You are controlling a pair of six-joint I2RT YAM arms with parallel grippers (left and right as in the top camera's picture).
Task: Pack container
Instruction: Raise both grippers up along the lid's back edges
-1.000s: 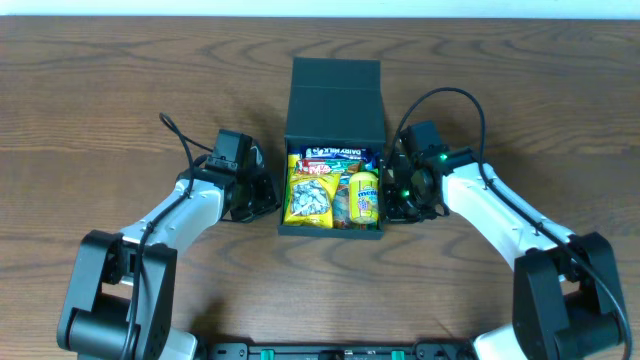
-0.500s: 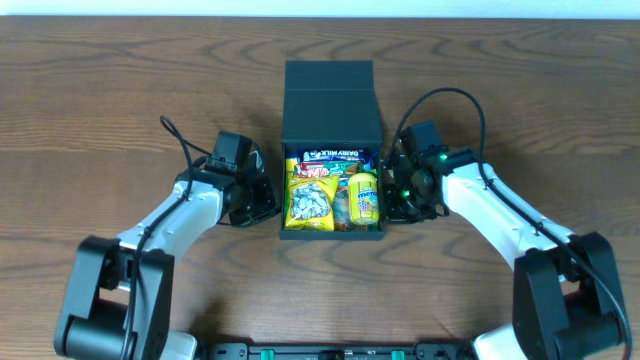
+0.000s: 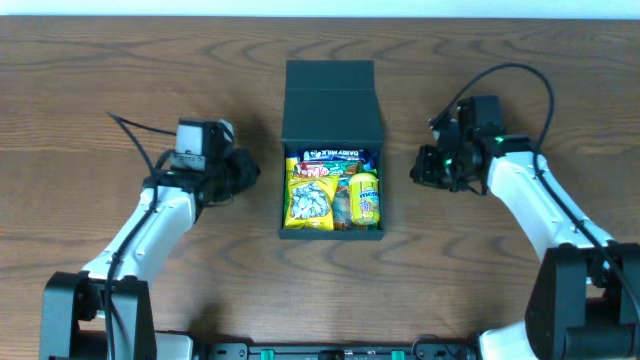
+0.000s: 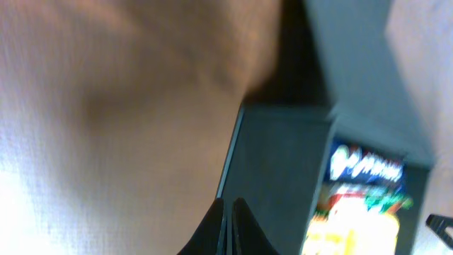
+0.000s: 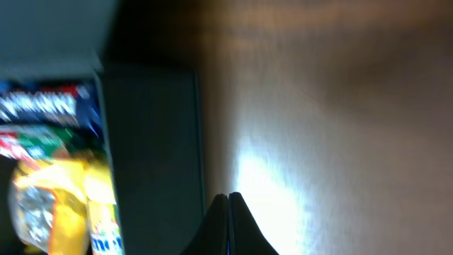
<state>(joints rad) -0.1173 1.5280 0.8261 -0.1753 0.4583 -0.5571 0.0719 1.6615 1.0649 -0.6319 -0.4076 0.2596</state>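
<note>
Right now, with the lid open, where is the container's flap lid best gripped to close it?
Probably the free far edge of the flap lid, coming from the far side: it is a thin flat panel hinged just behind the snack packets, so that edge is exposed and gives the most leverage.

- Blue packet (image 3: 333, 154) at the far end of the container (image 3: 331, 235): from overhead I see a line of white capitals, reading "DAIRY MILK".
- The same blue packet in the left wrist view: slanted white lettering, smeared by blur, unreadable.
- Red-and-white packet (image 3: 312, 170) just in front of it: a logo I cannot make out.
- Yellow packet (image 3: 366, 196) on the right side: a dark mark from overhead. In the right wrist view it shows blue rounded letters, cut off at the frame's bottom edge.
- I can read no other word for certain in any view.
</note>
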